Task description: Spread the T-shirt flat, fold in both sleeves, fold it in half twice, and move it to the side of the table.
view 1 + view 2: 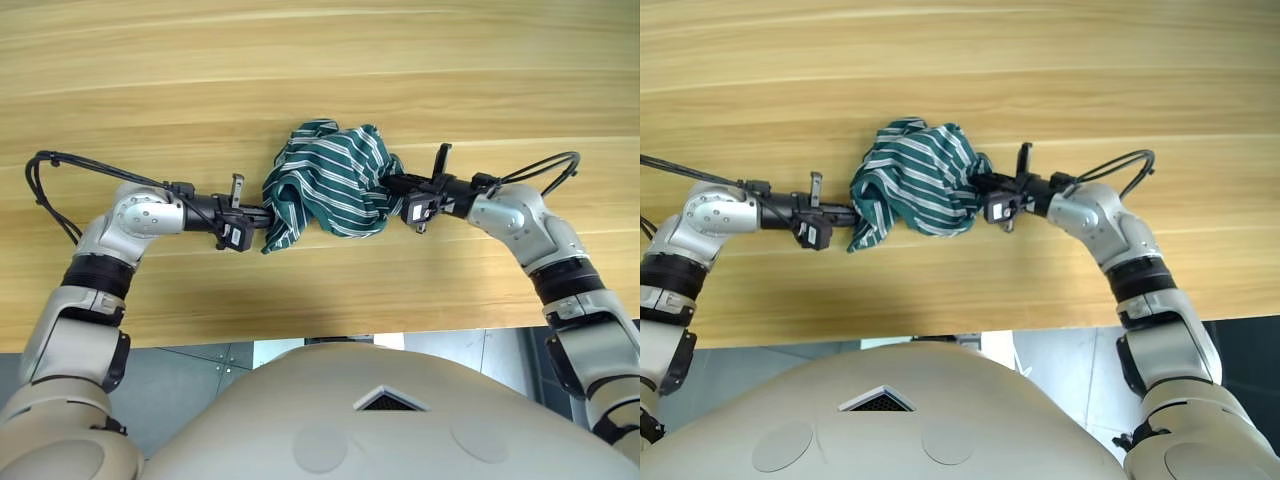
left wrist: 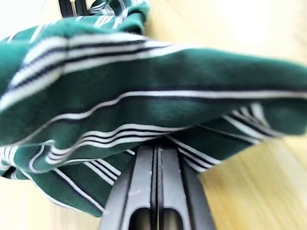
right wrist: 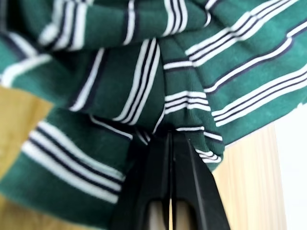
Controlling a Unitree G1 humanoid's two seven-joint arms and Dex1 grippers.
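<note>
Green-striped T-shirt (image 1: 330,180) sits bunched on table (image 1: 300,60) btwn the arms, left pincer (image 1: 264,212) shut empty at its left edge, right pincer (image 1: 391,184) shut empty at its right, so spreading prob. needs pulling apart sideways.

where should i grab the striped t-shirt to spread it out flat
Grip the T-shirt by its two opposite side edges, coming in low along the table from its left and right. It is bunched into a crumpled heap, so pulling the sides apart should open it. The left end effector and right end effector are shut empty at those edges.
</note>
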